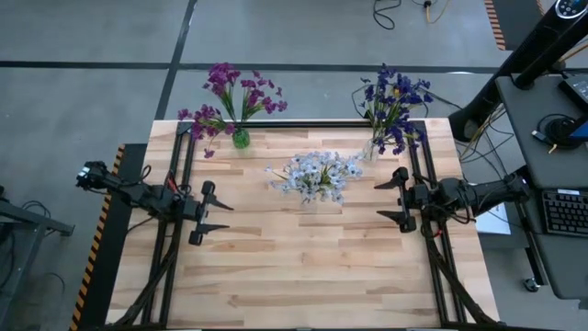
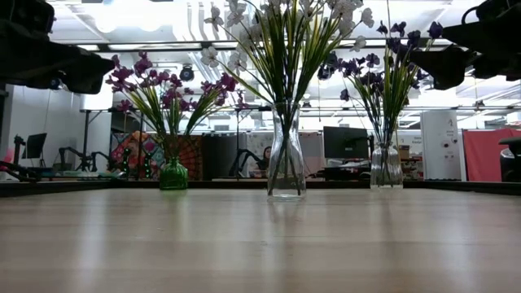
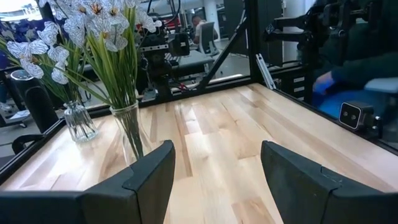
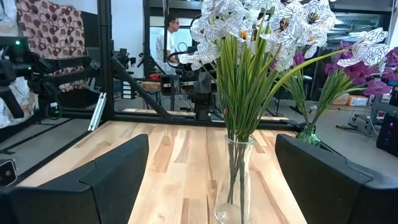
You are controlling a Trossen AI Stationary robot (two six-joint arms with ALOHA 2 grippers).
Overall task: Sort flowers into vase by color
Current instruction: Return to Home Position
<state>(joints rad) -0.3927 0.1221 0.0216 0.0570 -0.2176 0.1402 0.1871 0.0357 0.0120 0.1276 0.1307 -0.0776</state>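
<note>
Across the pale plank bench the flowers stand sorted: magenta sprays in a green vase far left, blue-violet sprays in a clear vase far right, white sprays mid-bench. The left gripper and right gripper flank them, fingers spread wide and empty. Grey floor, cables and a desk keyboard surround the bench.

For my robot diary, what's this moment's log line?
purple flowers: green vase | white flowers: middle clear vase | blue flowers: right-side clear vase | left end effector: open | right end effector: open
</note>
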